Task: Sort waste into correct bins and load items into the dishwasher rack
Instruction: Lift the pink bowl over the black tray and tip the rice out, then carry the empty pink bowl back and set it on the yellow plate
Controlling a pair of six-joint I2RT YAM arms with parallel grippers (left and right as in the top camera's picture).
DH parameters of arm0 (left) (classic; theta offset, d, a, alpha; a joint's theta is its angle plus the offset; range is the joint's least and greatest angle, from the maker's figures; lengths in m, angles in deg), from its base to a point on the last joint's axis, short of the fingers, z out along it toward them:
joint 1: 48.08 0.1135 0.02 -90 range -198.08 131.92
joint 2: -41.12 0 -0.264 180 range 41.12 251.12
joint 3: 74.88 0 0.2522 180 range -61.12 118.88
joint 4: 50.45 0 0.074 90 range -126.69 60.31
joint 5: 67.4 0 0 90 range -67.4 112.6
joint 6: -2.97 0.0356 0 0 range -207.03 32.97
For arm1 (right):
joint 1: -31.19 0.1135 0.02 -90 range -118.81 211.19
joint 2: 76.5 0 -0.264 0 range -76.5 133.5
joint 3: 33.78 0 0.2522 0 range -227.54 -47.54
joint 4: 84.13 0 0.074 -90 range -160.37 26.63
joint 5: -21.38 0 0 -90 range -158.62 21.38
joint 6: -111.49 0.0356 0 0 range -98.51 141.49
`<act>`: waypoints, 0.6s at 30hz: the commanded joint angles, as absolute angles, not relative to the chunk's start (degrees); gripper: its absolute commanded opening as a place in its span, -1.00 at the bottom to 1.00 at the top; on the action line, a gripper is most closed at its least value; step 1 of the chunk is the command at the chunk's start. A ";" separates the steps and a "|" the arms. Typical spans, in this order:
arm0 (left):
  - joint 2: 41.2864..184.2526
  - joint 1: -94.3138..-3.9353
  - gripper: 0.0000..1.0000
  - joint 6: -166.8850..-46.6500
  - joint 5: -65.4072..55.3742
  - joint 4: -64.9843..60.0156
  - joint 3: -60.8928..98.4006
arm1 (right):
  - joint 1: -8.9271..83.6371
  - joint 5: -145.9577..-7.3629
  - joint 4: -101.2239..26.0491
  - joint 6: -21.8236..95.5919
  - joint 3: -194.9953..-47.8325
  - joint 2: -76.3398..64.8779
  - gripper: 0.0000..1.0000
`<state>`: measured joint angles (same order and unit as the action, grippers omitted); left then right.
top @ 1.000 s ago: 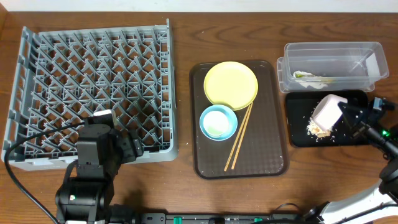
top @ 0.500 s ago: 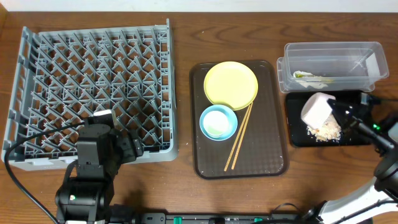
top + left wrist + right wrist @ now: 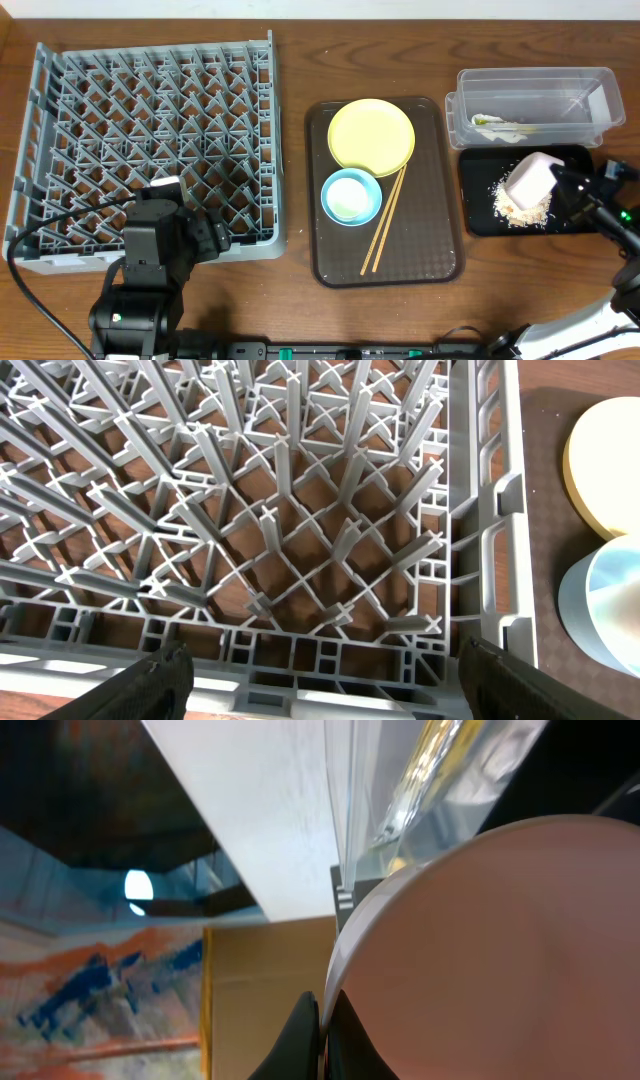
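Note:
My right gripper is shut on the rim of the white bowl, held tipped on its side over the black tray. Off-white crumbs lie heaped on the tray under the bowl. In the right wrist view the fingers pinch the bowl's edge. The green-and-yellow wrapper lies in the clear tub. My left gripper is open and empty over the near right corner of the grey rack.
A brown serving tray in the middle holds the yellow plate, the light-blue bowl with a pale round shape inside, and two chopsticks. The left wrist view shows the rack, the plate and the blue bowl.
The white bowl swung left over the black tray, then back right. The crumb heap on the tray has grown and spread. The left arm has not moved.

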<state>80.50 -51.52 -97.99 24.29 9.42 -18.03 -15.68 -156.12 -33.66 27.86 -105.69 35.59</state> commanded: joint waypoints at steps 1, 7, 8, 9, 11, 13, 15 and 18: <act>80.34 -51.65 0.72 -98.74 24.60 9.53 -16.63 | -12.53 -158.02 -34.43 28.05 -105.91 35.22 -0.98; 80.34 -51.65 0.72 -98.74 24.60 9.53 -16.63 | -8.86 -157.45 -35.48 27.73 -105.95 28.95 -0.98; 80.34 -51.65 0.72 -98.74 24.60 9.53 -16.63 | -8.27 -156.67 -35.48 27.75 -105.99 27.31 -0.98; 80.34 -51.65 0.72 -98.74 24.60 9.50 -16.63 | -7.57 -155.64 -35.43 27.88 -105.99 25.25 -0.98; 80.34 -51.65 0.72 -98.74 24.60 9.53 -16.63 | -6.02 -153.43 -35.22 28.27 -105.99 20.84 -0.98; 80.34 -51.65 0.72 -98.74 24.60 9.53 -16.63 | -3.66 -150.00 -35.02 29.21 -105.99 16.07 -0.97; 80.34 -51.65 0.72 -98.74 24.60 9.53 -16.63 | -0.21 -145.80 -35.08 29.21 -105.99 11.18 -0.98; 80.34 -51.65 0.72 -98.74 24.60 9.50 -16.63 | 7.09 -135.42 -36.24 29.17 -105.99 4.51 -0.97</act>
<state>80.50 -51.52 -97.99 24.29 9.42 -18.03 2.05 -145.02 -35.83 28.73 -105.67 8.84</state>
